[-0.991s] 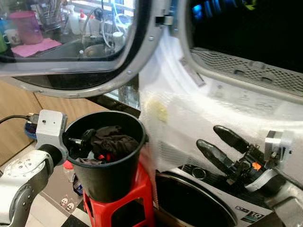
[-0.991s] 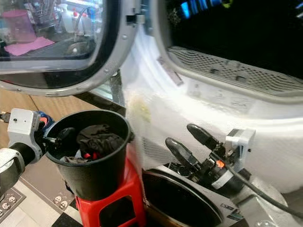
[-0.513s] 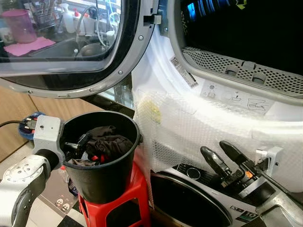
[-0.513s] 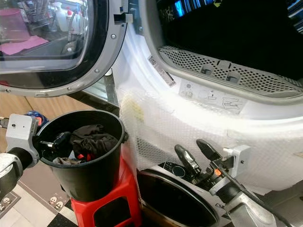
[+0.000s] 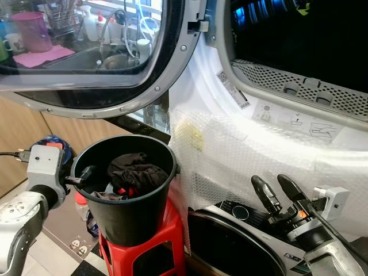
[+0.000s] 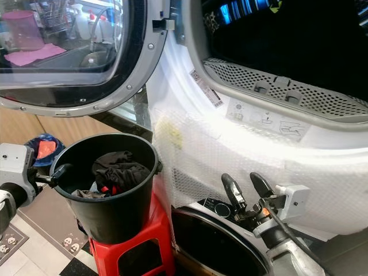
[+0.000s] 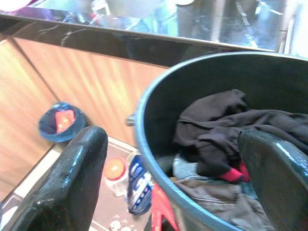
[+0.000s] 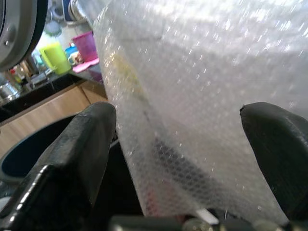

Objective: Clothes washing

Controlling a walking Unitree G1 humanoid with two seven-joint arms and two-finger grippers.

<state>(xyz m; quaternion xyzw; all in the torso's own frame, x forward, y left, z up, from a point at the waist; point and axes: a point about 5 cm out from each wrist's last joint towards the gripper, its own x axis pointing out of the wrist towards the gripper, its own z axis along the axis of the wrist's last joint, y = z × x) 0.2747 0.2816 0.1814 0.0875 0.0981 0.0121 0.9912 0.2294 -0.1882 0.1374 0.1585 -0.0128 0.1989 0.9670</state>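
Barely begun — clothes [image 5: 135, 175] sit in the bucket [image 5: 129, 215]; left gripper [image 5: 80, 176] straddles its rim, fingers apart, right gripper [image 5: 276, 192] spread beside it.

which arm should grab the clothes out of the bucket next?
Left. The left tool sits open at the rim of the black bucket, one finger inside, near the dark clothes. The right tool is open too, but over by the bubble wrap.

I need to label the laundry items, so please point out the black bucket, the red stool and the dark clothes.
Black plastic bucket [image 5: 135, 215]: left eye view, outer wall.
Red plastic stool [image 5: 172, 227]: left eye view, seat edge.
Dark crumpled clothes [image 5: 138, 172]: left eye view, pile's top.
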